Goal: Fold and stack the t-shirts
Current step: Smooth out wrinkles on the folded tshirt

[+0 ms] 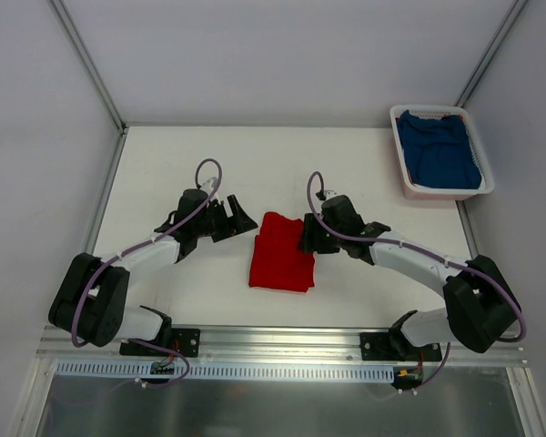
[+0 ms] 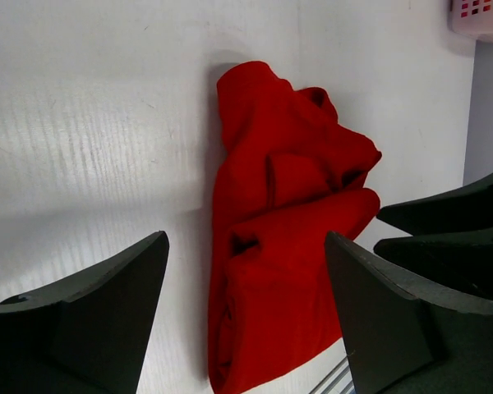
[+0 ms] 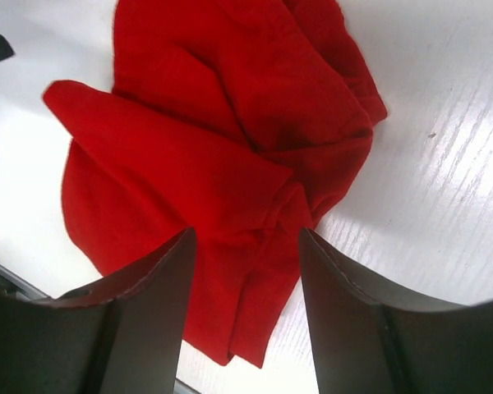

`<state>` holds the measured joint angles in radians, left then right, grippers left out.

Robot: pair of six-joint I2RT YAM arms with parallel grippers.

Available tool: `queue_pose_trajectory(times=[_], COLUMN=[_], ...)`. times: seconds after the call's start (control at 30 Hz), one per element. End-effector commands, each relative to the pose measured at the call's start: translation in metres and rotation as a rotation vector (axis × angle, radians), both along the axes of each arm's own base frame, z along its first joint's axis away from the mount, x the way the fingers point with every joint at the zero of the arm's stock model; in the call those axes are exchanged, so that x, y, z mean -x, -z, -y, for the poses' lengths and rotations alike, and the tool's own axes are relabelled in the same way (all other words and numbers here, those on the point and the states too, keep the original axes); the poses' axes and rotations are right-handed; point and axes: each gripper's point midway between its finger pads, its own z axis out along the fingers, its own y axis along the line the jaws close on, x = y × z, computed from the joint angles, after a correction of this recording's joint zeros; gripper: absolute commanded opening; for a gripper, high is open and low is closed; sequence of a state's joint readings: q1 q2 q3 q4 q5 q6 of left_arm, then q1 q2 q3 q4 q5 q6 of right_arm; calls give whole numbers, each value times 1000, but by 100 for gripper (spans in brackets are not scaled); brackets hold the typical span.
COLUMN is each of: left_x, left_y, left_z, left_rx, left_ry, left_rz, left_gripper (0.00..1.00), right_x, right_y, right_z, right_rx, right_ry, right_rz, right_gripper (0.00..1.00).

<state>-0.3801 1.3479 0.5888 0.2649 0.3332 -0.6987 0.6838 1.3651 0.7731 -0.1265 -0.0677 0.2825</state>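
Observation:
The red t-shirt lies folded into a small rectangle on the white table, between the two arms. In the left wrist view the red t-shirt is bunched, with layered folds. My left gripper is open just off its upper left corner, and its jaws stand wide apart above the cloth. At the shirt's upper right edge my right gripper is also open, with the red t-shirt lying under and between its spread jaws. The blue t-shirt lies crumpled in the basket.
A white slatted basket stands at the table's back right corner, and its corner shows in the left wrist view. The right gripper's dark fingers appear at that view's right edge. A metal rail runs along the near edge.

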Motion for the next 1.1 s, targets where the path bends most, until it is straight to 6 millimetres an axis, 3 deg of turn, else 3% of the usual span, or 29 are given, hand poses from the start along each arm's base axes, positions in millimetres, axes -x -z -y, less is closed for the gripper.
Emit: queue_pose_trajectory(times=[0.0,0.2,0.6,0.87,1.07], left_x=[0,2,7,14,17], left_y=[-8,3,0,1,5], left_z=[12,19,29,47,49], left_rx=[48,58,75,86,79], left_ry=[27,36,56,93,94], left_rz=[37,21,31,28,20], left_gripper=[77,77,74,58,49], right_x=[-4,-6,-11,-14,-13], right_y=[5,12,23,25,27], right_z=[-4,-4,-9,-11,-11], right_rx=[-20,-17,-13,-11,-9], right_ry=[-6,-4,-9,-10,-11], right_rz=[5,-3,-13,-19,-24], right_gripper=[56,54,49,48,46])
